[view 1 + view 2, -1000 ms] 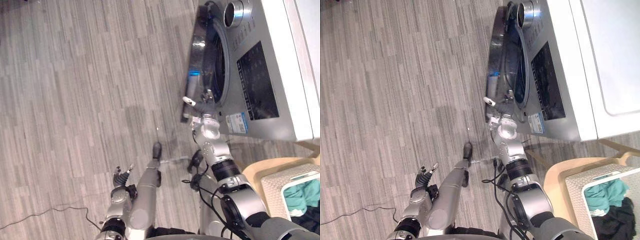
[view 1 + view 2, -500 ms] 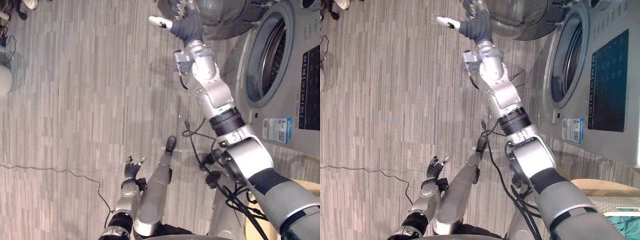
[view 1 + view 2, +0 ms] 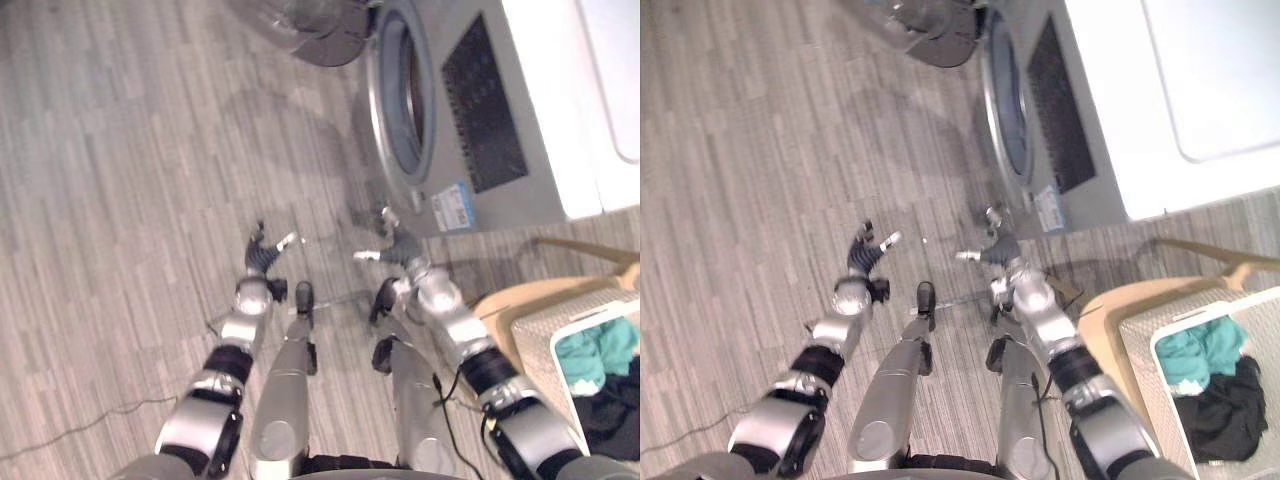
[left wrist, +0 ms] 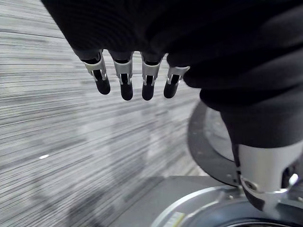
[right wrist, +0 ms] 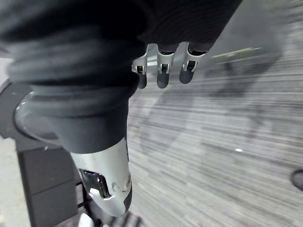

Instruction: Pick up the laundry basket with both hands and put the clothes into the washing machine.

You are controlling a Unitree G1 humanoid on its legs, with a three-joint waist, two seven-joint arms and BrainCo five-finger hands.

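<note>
- The laundry basket point(image 3: 545, 350) is white with perforated walls. It holds a teal garment point(image 3: 598, 345) and, beside that, a dark garment point(image 3: 615, 415), both heaped below the rim.
- The basket rests on a pale wooden seat point(image 3: 1105, 310), well behind the right hand's fingertips and out beside that arm's elbow. Neither hand touches it.
- The washing machine point(image 3: 500, 130) stands just past the right hand's fingertips. Its round door point(image 3: 310, 30) is swung wide open, and the drum opening point(image 3: 400, 95) is dark, so I cannot tell what is inside.
- The left hand point(image 3: 262, 252) hangs over the grey plank floor point(image 3: 120, 180). Its fingers point(image 4: 125, 87) are straight in a row, the thumb point(image 4: 265, 175) is set apart, and nothing is between them.
- The right hand point(image 3: 398, 245) is lower than the left, its fingers point(image 5: 162, 78) loosely extended and its thumb point(image 5: 106, 184) spread away. It is empty and touches nothing.
</note>
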